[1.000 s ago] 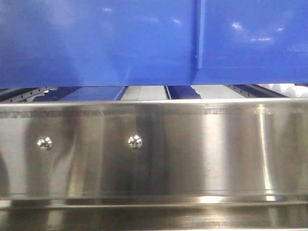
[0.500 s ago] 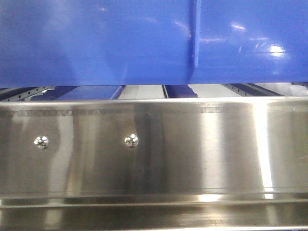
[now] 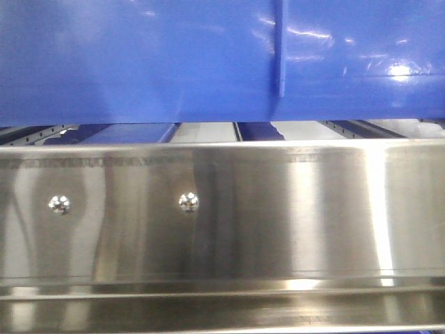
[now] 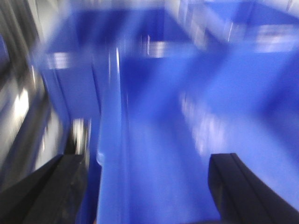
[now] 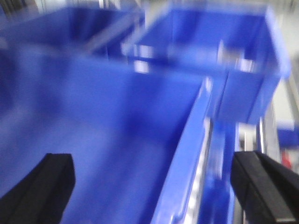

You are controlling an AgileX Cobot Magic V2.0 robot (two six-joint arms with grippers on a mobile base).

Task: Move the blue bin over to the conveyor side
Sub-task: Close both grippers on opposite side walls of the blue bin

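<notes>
The blue bin (image 3: pixel 139 62) fills the top of the front view, its glossy side wall with one vertical rib hanging just above the rack's steel front. Both wrist views are motion-blurred. My left gripper (image 4: pixel 147 191) is open, its black fingers (image 4: pixel 46 191) wide apart on either side of the bin's left rim (image 4: pixel 110 154). Open as well, my right gripper (image 5: pixel 154 191) straddles the bin's right rim (image 5: pixel 187 154), one finger over the inside and the other (image 5: pixel 266 186) outside. The conveyor is out of view.
A shiny steel front panel (image 3: pixel 278 209) with two screws spans the front view below the bin; roller tracks (image 3: pixel 208 132) show in the gap between. Another blue bin (image 5: pixel 210 37) stands just beyond the one I straddle. Rack rails (image 4: pixel 18 116) run along the left.
In the front view the bin's rib and the panel's screws have shifted slightly left over the first half second, then barely moved. Reflections on the bin wall have changed.
</notes>
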